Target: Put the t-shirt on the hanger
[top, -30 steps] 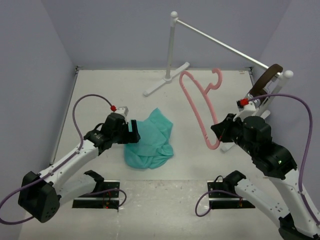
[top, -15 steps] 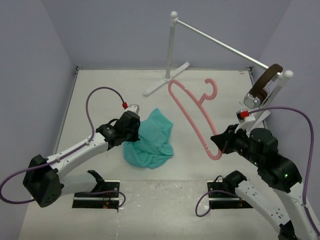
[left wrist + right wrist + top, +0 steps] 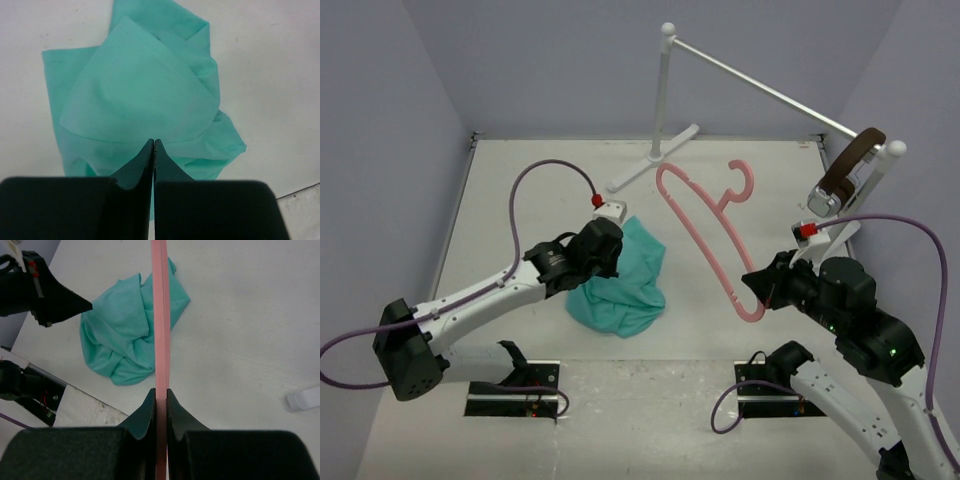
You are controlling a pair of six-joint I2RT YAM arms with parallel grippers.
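The teal t-shirt [image 3: 630, 285] lies crumpled mid-table, and it fills the left wrist view [image 3: 145, 90]. My left gripper [image 3: 605, 248] hovers over its upper left part. Its jaws are shut, the tips [image 3: 153, 141] meeting in the air above the cloth. The pink hanger [image 3: 705, 235] is held up in the air to the right of the shirt, hook [image 3: 745, 175] pointing to the far side. My right gripper [image 3: 752, 292] is shut on the hanger's lower end. In the right wrist view the pink bar [image 3: 161, 315] runs straight out from between the fingers [image 3: 160, 390].
A white rail stand [image 3: 661, 100] rises at the back, its rail sloping to the right. Brown-banded headphones [image 3: 845, 170] hang on the rail's right end. A white foot of the stand [image 3: 302, 399] lies near the right gripper. Walls close in on the left and right.
My left gripper has shut at the shirt's left edge and moved right, over the shirt. The right arm swung the hanger slightly left, then held still.
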